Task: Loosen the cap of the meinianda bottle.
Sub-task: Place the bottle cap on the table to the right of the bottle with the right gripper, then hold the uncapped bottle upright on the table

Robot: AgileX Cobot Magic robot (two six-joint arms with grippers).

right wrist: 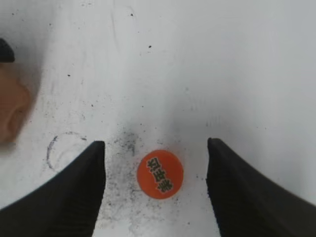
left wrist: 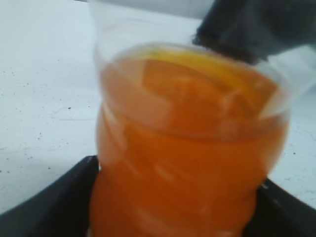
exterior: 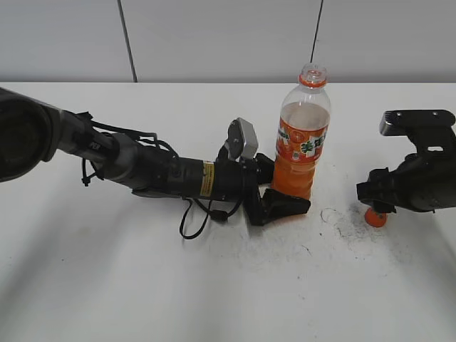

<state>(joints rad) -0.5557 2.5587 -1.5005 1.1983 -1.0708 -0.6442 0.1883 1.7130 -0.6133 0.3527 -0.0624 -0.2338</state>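
The meinianda bottle (exterior: 303, 135) is taken as landmark; it stands upright on the white table (exterior: 142, 285), about two-thirds full of orange drink. Its mouth is seen open: no cap on the neck, only the orange neck ring.

The left gripper (exterior: 279, 191) is clamped on the bottle's lower body, one finger on each side; in the left wrist view the dark fingers (left wrist: 49, 202) are seen pressed against the wall on both sides of the orange liquid.

The cap (right wrist: 160, 174) is found on the table to the right of the bottle, well apart from it, lying flat with its printed top up. The right gripper (right wrist: 155, 190) is held low over it, fingers spread wide, the cap between them and touched by neither.

Judgement: loosening appears complete, the cap being fully off.

Handling: the bottle is judged fairly heavy with liquid, thin-walled and compliant, smooth. With the mouth open, hard squeezing or tilting risks spillage; a hold low on the ribbed body is preferred. The cap is light, rigid, and best pinched across its rim.
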